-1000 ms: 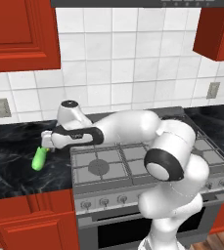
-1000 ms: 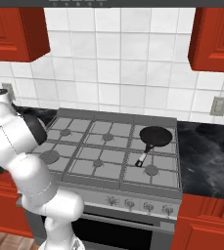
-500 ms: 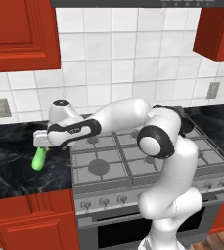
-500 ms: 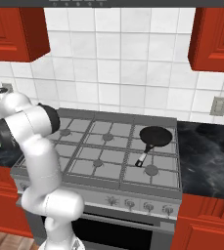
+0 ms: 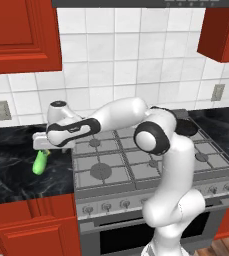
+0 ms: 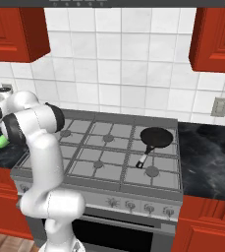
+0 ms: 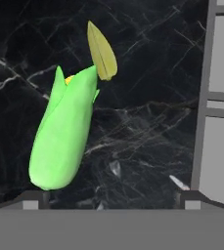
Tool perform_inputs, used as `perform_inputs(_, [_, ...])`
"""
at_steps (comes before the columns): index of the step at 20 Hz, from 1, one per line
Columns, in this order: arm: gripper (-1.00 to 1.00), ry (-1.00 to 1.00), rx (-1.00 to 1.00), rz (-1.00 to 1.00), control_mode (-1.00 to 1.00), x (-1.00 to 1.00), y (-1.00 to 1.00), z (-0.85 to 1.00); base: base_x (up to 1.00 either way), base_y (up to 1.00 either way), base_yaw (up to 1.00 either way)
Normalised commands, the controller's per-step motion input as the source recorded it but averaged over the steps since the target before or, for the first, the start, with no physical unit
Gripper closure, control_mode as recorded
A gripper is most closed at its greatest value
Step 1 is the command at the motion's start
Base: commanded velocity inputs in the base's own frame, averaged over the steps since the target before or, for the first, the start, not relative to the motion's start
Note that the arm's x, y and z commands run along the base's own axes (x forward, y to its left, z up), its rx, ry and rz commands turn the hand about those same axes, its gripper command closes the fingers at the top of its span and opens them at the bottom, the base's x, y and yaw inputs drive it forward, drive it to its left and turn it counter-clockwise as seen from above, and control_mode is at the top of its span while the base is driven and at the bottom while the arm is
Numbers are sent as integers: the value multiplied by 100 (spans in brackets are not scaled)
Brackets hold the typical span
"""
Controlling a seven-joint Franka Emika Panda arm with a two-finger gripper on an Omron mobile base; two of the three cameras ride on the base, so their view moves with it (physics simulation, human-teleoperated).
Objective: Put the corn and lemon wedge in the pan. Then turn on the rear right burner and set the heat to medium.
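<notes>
Bright green oblong corn cob (image 7: 64, 132), husk tapered to point at one end, speck of yellow kernels at tip; lies flat on black marbled stone counter (image 7: 147, 63), left of grey gas stove (image 5: 136, 160). Small yellow pointed lemon wedge (image 7: 101, 51) touching corn's tapered end. Two-finger gripper (image 7: 111, 196) above counter, jaws spread wide, clamped on nothing; corn beside one fingertip, not between fingers. Small round black frying pan (image 6: 156, 137) on stove's rear right grate, well apart from corn.
</notes>
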Motion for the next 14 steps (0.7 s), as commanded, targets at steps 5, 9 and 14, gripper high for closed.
perform_inputs(5, [-100,1,0,0,-100,0,14,-20,0,0,0])
perform_inputs(9, [-100,0,0,0,-100,-3,23,-10,0,0,0])
perform_inputs(14, [-100,0,0,0,-100,0,19,-7,0,0,0])
